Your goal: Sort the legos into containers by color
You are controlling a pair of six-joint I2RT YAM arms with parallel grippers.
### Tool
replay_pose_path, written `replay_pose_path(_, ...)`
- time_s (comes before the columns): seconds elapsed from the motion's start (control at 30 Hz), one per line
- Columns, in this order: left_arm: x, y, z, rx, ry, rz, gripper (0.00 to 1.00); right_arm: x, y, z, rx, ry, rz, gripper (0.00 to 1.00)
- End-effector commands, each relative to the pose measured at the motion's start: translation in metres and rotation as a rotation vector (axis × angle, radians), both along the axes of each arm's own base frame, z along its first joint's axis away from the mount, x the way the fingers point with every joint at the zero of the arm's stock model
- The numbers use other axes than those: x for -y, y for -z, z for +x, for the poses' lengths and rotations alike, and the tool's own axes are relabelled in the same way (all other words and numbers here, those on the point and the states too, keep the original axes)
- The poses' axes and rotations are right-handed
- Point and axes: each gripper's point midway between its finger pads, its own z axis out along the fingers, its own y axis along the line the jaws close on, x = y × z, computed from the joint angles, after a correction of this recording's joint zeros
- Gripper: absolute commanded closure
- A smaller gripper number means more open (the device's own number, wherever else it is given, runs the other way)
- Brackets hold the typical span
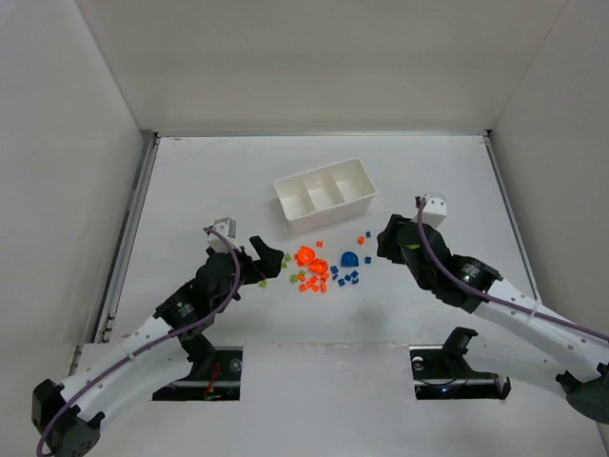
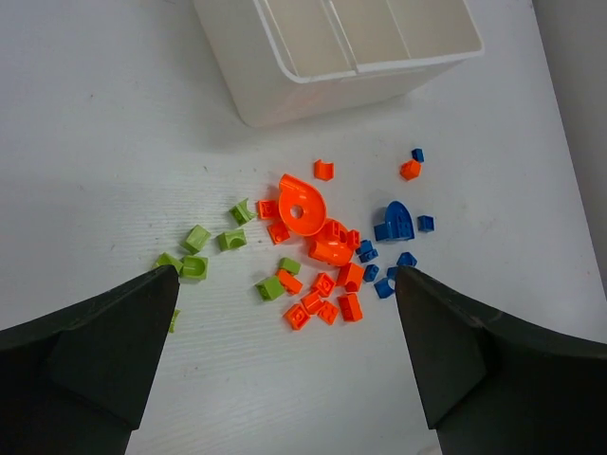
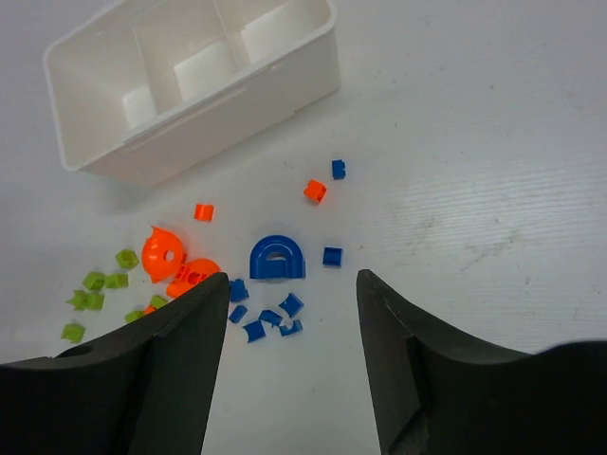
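The legos lie in a loose pile on the white table in front of the white three-compartment tray: orange ones in the middle, yellow-green ones to the left, and blue ones with a blue arch to the right. The tray's compartments look empty. My left gripper is open and empty just left of the pile. In the left wrist view it frames small orange bricks. My right gripper is open and empty just right of the pile. In the right wrist view it is above small blue bricks.
A large rounded orange piece sits in the middle of the pile. One orange brick and one blue brick lie apart, nearer the tray. White walls enclose the table on three sides.
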Motion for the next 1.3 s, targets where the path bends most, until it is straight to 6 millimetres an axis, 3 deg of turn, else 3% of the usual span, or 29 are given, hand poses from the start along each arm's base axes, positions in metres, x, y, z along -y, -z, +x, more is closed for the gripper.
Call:
replay_pose_path(0.0,0.011,-0.014,0.002,0.03,0.018,-0.071,0.0,-0.006,-0.003,-0.01,-0.014,-0.022,0.009,0.45)
replay_pose_path(0.1,0.016,-0.019,0.003,0.052,0.026,-0.1,0.0,-0.011,0.01,-0.014,-0.049,-0.046,0.001,0.64)
replay_pose_path(0.2,0.035,-0.03,-0.001,0.087,0.084,-0.162,0.0,-0.018,0.02,-0.016,-0.076,-0.08,-0.008,0.85)
replay_pose_path(0.37,0.046,-0.04,-0.009,0.132,0.084,-0.274,0.0,-0.036,0.032,-0.017,-0.115,-0.16,-0.029,0.88)
replay_pose_path(0.4,0.048,-0.038,-0.011,0.139,0.102,-0.257,0.04,-0.037,0.035,-0.017,-0.121,-0.166,-0.033,0.87)
replay_pose_path(0.43,0.052,-0.036,-0.013,0.152,0.134,-0.22,0.29,-0.04,0.042,-0.018,-0.135,-0.18,-0.039,0.85)
replay_pose_path(0.47,0.057,-0.031,-0.015,0.15,0.162,-0.181,0.59,-0.042,0.047,-0.018,-0.143,-0.189,-0.042,0.84)
replay_pose_path(0.5,0.059,-0.025,-0.015,0.137,0.172,-0.156,0.73,-0.044,0.053,-0.019,-0.151,-0.199,-0.048,0.83)
replay_pose_path(0.57,0.064,-0.011,-0.018,0.113,0.199,-0.113,0.84,-0.046,0.066,-0.018,-0.166,-0.209,-0.051,0.81)
replay_pose_path(0.63,0.068,0.002,-0.022,0.116,0.231,-0.082,0.88,-0.051,0.078,-0.017,-0.175,-0.225,-0.053,0.78)
replay_pose_path(0.8,0.061,0.035,-0.03,0.036,0.204,0.065,0.83,-0.067,0.096,-0.017,-0.187,-0.264,-0.028,0.71)
replay_pose_path(1.03,0.057,0.074,-0.038,-0.042,0.178,0.26,0.75,-0.121,0.112,-0.035,-0.226,-0.423,0.03,0.64)
replay_pose_path(1.17,0.053,0.088,-0.039,-0.082,0.157,0.27,0.74,-0.149,0.126,-0.042,-0.262,-0.498,0.017,0.55)
replay_pose_path(1.27,0.049,0.094,-0.041,-0.096,0.151,0.254,0.73,-0.162,0.142,-0.039,-0.301,-0.517,-0.009,0.59)
